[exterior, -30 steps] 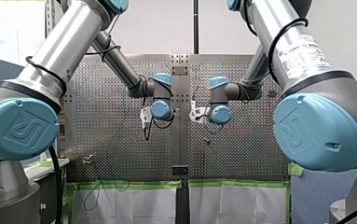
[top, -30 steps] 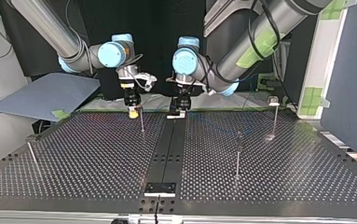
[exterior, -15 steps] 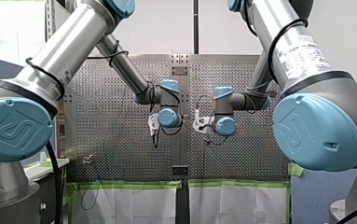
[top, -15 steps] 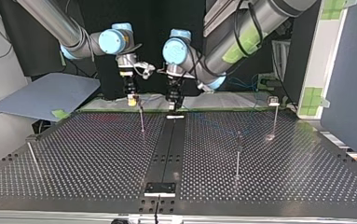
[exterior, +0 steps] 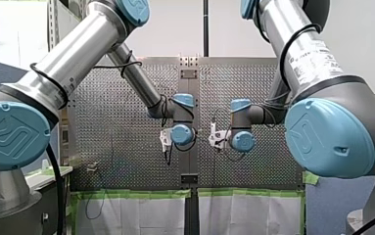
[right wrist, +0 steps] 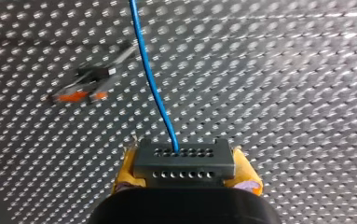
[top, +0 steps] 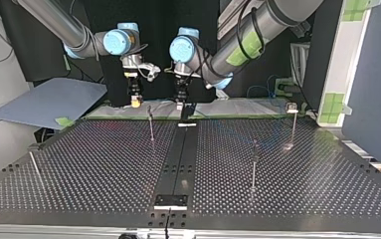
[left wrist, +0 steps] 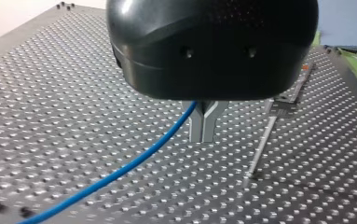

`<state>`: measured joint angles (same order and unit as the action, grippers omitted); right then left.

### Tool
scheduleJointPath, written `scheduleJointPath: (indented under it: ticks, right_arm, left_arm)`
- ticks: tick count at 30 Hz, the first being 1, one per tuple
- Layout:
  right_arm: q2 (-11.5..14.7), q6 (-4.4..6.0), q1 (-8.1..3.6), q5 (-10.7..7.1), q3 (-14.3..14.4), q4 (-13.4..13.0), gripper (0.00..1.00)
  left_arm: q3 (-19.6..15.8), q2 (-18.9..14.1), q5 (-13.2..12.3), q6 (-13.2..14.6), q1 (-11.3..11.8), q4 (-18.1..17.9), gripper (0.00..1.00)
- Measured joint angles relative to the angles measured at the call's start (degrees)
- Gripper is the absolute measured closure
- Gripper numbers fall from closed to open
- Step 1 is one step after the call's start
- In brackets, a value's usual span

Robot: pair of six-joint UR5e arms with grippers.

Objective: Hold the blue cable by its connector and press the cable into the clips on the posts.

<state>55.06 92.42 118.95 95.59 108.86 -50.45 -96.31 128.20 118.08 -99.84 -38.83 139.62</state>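
Holding the dark connector (right wrist: 183,158) between its yellow pads (right wrist: 125,175), my right pincer (right wrist: 184,177) is closed firmly on it. The blue cable (right wrist: 150,84) runs out of the connector's face and away ahead of the pincer, over the perforated counter (top: 103,169).

My left pincer (left wrist: 203,128) has its metal fingers (left wrist: 197,126) pressed together. The cable comes out from between them near their root and trails down toward the counter, so I judge it pinched a little way along the cable.

In the top view both pincers hang side by side above the counter's far edge, my right one left of the middle and my left one over the dark centre strip (top: 178,164). The closest post (top: 151,127) stands just near of them, between the two, with its clip (top: 148,107) at the top. The cable is too thin to trace there, and I see it seated in no clip.

I take this to be the carry toward the first post. Next, the span between the pincers needs to be drawn taut, lined up over that clip's slot and pressed straight down, gently, since the post looks slender.
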Motion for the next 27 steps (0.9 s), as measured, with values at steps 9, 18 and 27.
scheduleJointPath:
  ticks: [9,18,27]
  right_arm:
    - [-1.97,0.05,-0.55,0.10,0.04,-1.12,1.00]
    - [-6.11,0.34,-0.94,0.21,0.04,-4.34,1.00]
    - [-7.07,0.52,-1.70,-0.05,0.06,-6.44,1.00]
  left_arm:
    - [0.00,2.38,-0.34,-0.21,-0.14,-2.79,1.00]
    - [0.00,5.87,-0.23,1.71,-0.34,-4.34,1.00]
    - [0.00,9.64,0.72,2.36,-0.81,-5.26,1.00]
